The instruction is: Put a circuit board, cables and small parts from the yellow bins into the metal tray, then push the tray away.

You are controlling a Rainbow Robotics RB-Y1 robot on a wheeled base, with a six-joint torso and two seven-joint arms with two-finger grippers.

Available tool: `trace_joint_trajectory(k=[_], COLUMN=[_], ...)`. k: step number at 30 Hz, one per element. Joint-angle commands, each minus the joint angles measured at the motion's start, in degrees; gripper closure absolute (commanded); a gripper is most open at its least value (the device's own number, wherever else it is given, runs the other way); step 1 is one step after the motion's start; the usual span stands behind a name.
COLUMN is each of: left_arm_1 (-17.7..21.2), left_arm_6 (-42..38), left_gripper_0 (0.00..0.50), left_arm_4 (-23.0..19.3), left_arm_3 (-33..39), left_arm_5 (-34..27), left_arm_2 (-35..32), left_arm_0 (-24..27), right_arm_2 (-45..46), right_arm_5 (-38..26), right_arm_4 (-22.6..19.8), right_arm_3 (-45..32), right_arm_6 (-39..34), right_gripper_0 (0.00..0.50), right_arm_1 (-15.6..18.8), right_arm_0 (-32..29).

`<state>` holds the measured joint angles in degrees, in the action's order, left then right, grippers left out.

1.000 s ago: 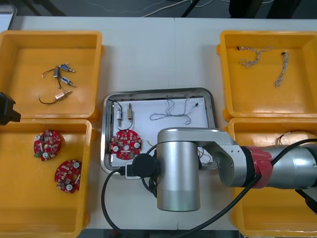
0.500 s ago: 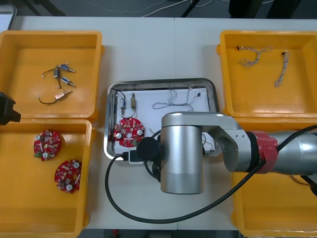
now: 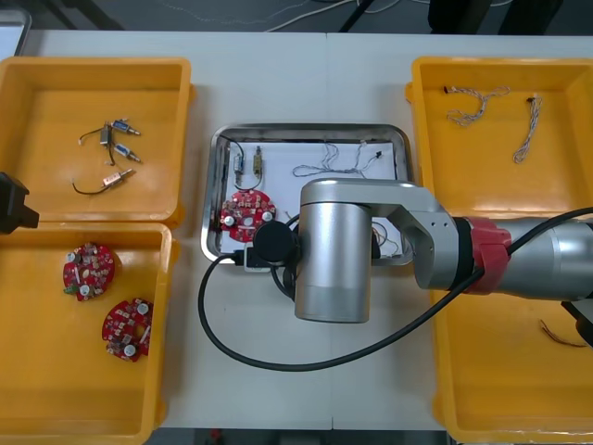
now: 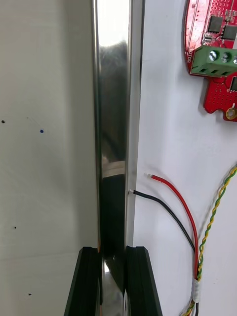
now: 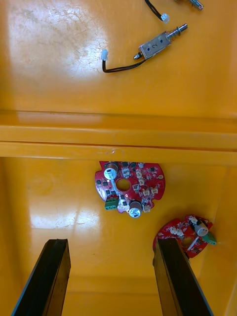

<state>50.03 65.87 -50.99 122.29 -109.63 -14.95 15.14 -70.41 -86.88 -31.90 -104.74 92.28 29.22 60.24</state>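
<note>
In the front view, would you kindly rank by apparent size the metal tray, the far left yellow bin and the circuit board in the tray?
1-2. far left yellow bin and metal tray: about alike, tray partly hidden, so unranked.
3. circuit board, clearly smallest.

Between the right jaws, the rim of the rectangular metal tray (image 4: 113, 98) is polished mirror-bright; its white floor is matt. Beyond the left jaws, yellow plastic bins (image 5: 59, 74) gleam glossy.
</note>
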Motion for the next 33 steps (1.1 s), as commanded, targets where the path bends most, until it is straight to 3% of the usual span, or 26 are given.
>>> trace_joint_trajectory(k=[1,21,33], left_arm_1=[2.6,2.6,2.6], left_arm_6=[5.0,5.0,5.0], left_gripper_0=[0.0,0.0,0.0], left_arm_4=[0.2,0.2,0.2], left_arm_3=[1.8,1.8,1.8], left_arm_5=[-0.4,-0.4,-0.4], left_arm_2=[-1.9,-1.9,-1.9], left_arm_0=[-1.3,-1.3,-1.3], right_arm_2=[1.8,1.9,1.8], right_arm_5=[1.3,6.7,16.2], right_arm_4=[-0.4,-0.4,-0.4], right_arm_3=[0.2,7.4,14.0], right_arm_6=[1.0,4.4,7.2], right_gripper_0=[0.5,0.5,0.5], right_arm_1=[0.2,0.2,0.0], right_arm_0=[3.7,8.9,11.3])
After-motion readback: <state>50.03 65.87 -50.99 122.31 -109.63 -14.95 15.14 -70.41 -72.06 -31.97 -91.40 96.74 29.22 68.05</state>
